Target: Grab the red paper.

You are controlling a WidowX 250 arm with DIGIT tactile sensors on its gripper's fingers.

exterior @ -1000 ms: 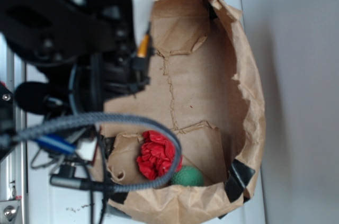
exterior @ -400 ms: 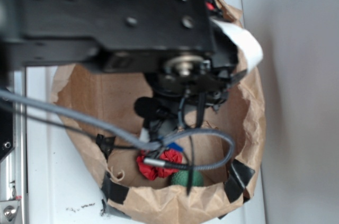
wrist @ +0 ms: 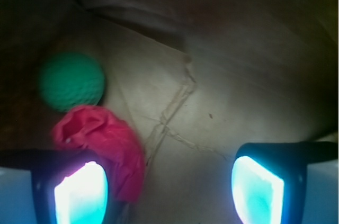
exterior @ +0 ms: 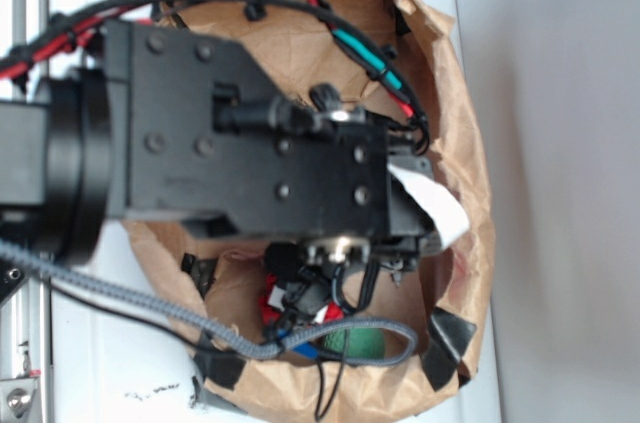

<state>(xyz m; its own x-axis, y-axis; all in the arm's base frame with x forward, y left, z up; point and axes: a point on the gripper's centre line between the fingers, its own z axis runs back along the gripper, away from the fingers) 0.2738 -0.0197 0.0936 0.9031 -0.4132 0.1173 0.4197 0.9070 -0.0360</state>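
In the wrist view the red paper (wrist: 103,139) is a crumpled red wad on the floor of the brown paper bag (wrist: 222,91). It lies at lower left, against my left finger and partly hidden behind it. My gripper (wrist: 169,192) is open and empty, with the wide gap between the fingers over bare bag floor to the right of the wad. In the exterior view my arm (exterior: 250,163) reaches down into the bag and hides the fingers. Only slivers of the red paper (exterior: 268,305) show under it.
A small green ball (wrist: 71,81) lies just beyond the red paper, also seen in the exterior view (exterior: 357,343). The bag's walls (exterior: 470,193) rise all around, patched with black tape (exterior: 445,338). A grey cable (exterior: 150,305) loops over the bag's near rim.
The arm has swung over the bag and lowered into it. It now covers most of the bag's inside and nearly all of the red paper.
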